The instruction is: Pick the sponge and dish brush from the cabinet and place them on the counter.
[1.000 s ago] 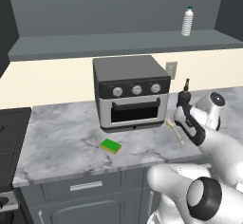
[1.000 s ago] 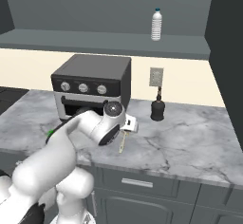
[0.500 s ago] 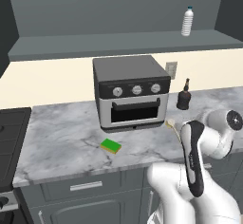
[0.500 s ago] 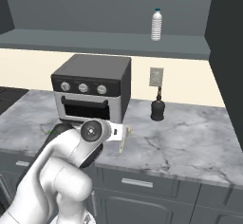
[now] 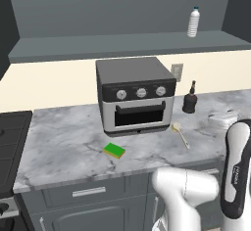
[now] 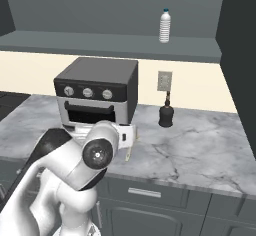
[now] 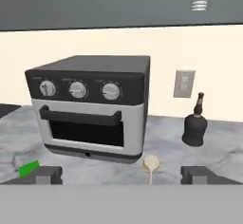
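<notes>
Marbled stone of the table (image 5: 63,147) is carrying both task things, so any remaining risk is lying in how the arm pulls away. The sponge (image 5: 114,150) is lying flat in front of the oven (image 5: 136,95), just off its left front corner, and the brush (image 5: 180,133) is lying in front of the oven's right corner, its round head toward the oven and its thin handle pointing away toward the table's front edge. That handle is looking light and easy to roll, so a low sweep of the arm over it could be flicking it off the front edge; a swing to the right of the oven could be clipping the dark bottle (image 5: 189,101), which is standing upright near the brush, beside the oven under the wall socket. The clear bottle (image 5: 194,22) is standing on the cabinet (image 5: 122,44) shelf above the oven, well apart from all this. The pincer (image 7: 121,175) is spread fully wide, holding nothing and touching nothing, and in the hand view it is looking level at the oven front, with the brush head between its tips further off.
</notes>
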